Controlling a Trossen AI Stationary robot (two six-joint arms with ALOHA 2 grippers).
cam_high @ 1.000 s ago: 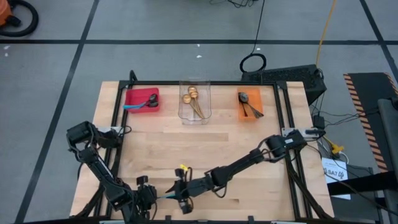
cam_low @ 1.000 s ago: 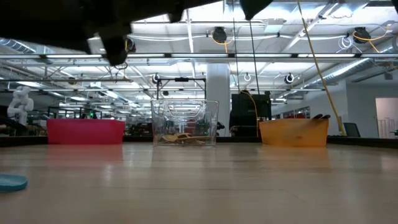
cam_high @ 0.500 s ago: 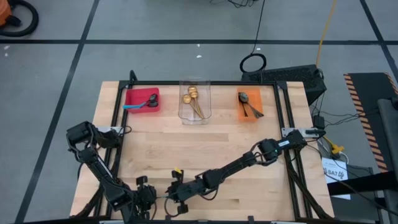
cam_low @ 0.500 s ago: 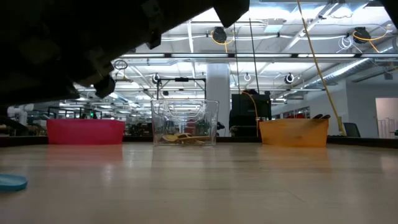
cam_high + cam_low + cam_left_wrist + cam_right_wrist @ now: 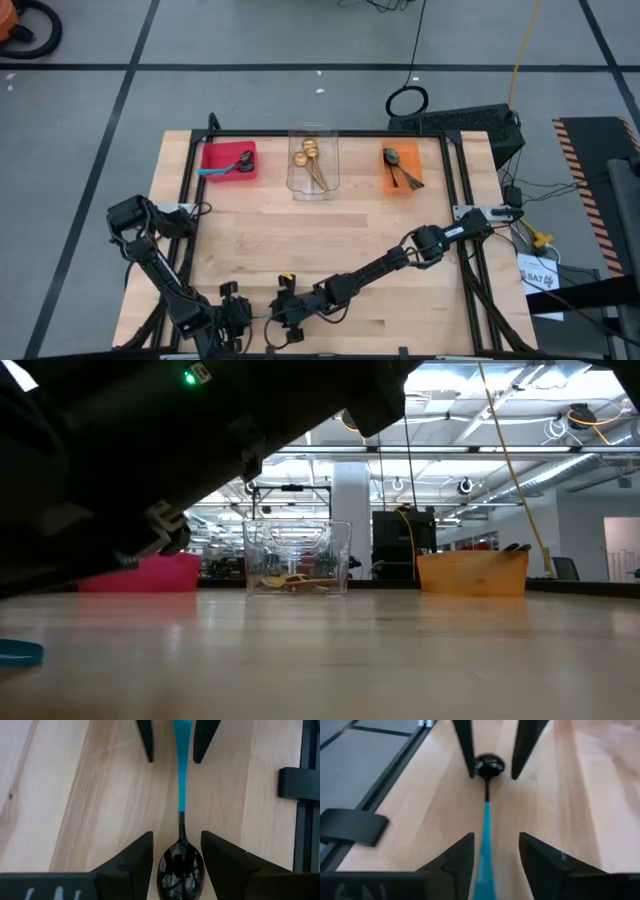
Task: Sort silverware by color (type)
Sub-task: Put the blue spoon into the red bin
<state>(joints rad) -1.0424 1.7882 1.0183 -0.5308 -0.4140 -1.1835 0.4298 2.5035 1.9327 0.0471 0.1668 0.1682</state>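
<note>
A blue-handled spoon (image 5: 181, 825) is lying flat on the desk (image 5: 400, 225) at its near edge. Its dark bowl is being straddled by the released left pincer (image 5: 176, 851), its handle by the released right pincer (image 5: 495, 851). Farther back, remaining spoons are being kept in red (image 5: 228, 160), clear (image 5: 313, 163) and orange (image 5: 401, 168) bins.

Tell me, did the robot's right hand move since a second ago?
Yes. In the high view the right gripper has come down closer to the table, over the blue-handled spoon.
</note>
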